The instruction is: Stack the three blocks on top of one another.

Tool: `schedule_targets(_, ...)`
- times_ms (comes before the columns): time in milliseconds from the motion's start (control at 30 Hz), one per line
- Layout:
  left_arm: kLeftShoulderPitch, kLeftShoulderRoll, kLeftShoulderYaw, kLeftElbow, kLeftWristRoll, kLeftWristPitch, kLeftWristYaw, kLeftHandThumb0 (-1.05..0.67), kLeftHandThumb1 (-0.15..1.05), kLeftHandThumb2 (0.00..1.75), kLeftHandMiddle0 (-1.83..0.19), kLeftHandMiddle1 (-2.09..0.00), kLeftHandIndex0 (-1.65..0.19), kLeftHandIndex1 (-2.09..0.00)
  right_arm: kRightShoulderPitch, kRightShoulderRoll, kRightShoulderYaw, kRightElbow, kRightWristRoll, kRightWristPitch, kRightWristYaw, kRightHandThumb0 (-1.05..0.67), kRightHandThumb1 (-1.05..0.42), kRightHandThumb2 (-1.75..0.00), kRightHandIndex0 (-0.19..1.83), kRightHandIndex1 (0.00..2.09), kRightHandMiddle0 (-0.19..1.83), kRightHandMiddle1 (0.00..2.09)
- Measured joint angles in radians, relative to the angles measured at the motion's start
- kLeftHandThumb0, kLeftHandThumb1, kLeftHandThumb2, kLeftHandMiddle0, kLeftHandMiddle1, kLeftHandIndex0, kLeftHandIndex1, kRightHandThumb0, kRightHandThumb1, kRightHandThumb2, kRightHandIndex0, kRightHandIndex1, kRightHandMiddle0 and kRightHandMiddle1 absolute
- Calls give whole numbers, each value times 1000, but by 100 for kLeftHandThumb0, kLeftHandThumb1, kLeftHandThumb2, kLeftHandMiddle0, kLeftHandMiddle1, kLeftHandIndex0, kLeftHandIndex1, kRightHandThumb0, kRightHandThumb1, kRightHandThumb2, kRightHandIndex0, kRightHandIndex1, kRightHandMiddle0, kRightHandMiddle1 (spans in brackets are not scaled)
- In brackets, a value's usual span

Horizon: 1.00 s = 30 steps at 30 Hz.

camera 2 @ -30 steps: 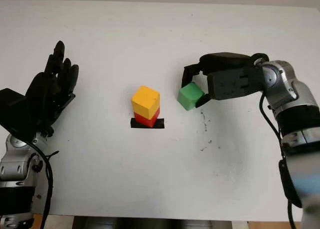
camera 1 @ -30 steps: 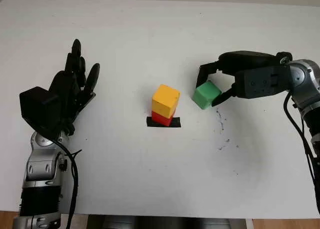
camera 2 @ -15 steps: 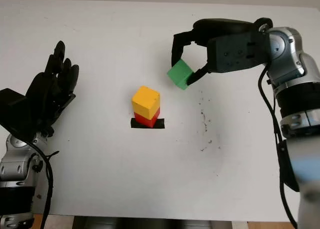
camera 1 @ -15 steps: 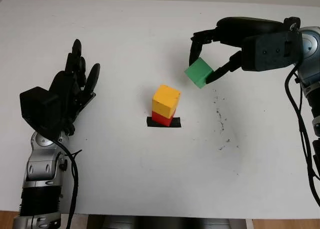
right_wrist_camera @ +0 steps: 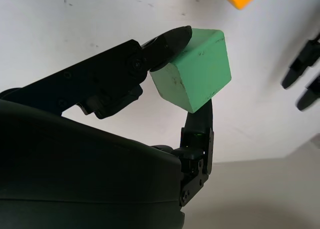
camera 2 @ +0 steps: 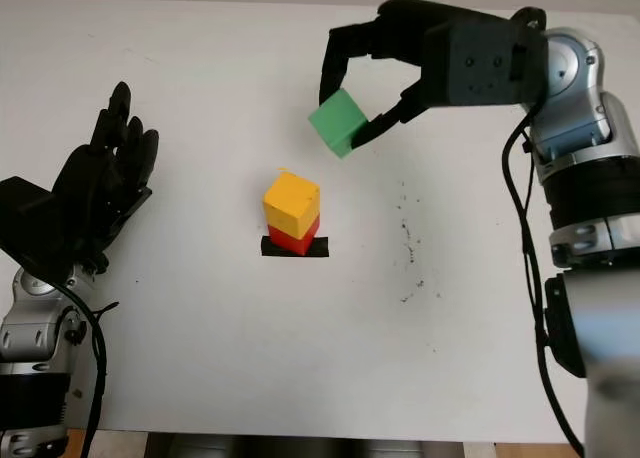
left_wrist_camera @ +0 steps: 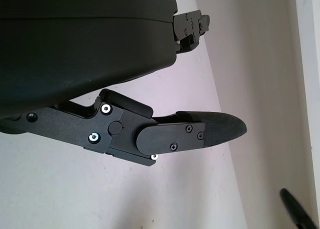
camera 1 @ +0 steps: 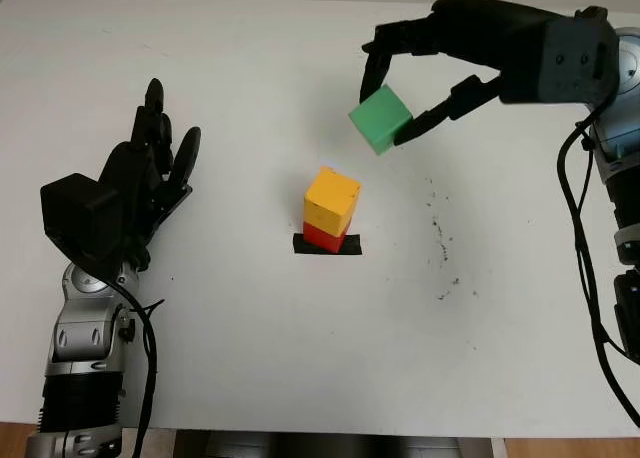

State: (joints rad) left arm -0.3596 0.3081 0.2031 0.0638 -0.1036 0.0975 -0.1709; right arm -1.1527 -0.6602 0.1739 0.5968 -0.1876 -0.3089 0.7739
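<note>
The right hand (camera 1: 392,106) pinches the green block (camera 1: 380,119) by opposite faces, tilted in the air, up and right of the yellow block (camera 1: 331,199) sitting on the red block (camera 1: 322,238). It looks light, rigid and smooth, so a corner grip could slip. The left hand (camera 1: 150,173) is open over the table (camera 1: 250,358), far left.

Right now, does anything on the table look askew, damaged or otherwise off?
The yellow block sits roughly square on the red block, its corners about lined up. Dark scuff marks speckle the white table to the stack's right. The right hand holds the green block tilted in the air.
</note>
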Motion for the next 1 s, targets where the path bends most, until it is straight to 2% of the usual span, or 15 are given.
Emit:
schedule_targets(267,0,0,0,0,0,0,0,-72,105,47,19,-3,19,-5,0,29,-62,-99,138,240,76,-44,-92,-6,25,4,39,163)
schedule_targets(400,0,0,0,0,0,0,0,-71,105,47,19,-4,19,-5,0,39,-76,-108,190,321,110,-45,-93,-6,24,4,39,166)
schedule_targets(833,0,0,0,0,0,-3,0,-72,105,48,19,-2,19,-5,0,80,-79,-112,248,420,202,-42,-96,-6,17,1,31,177)
schedule_targets(1000,0,0,0,0,0,-2,2,-71,105,48,19,-2,19,-5,0,96,-64,-70,246,386,245,-46,-96,-5,19,2,33,172)
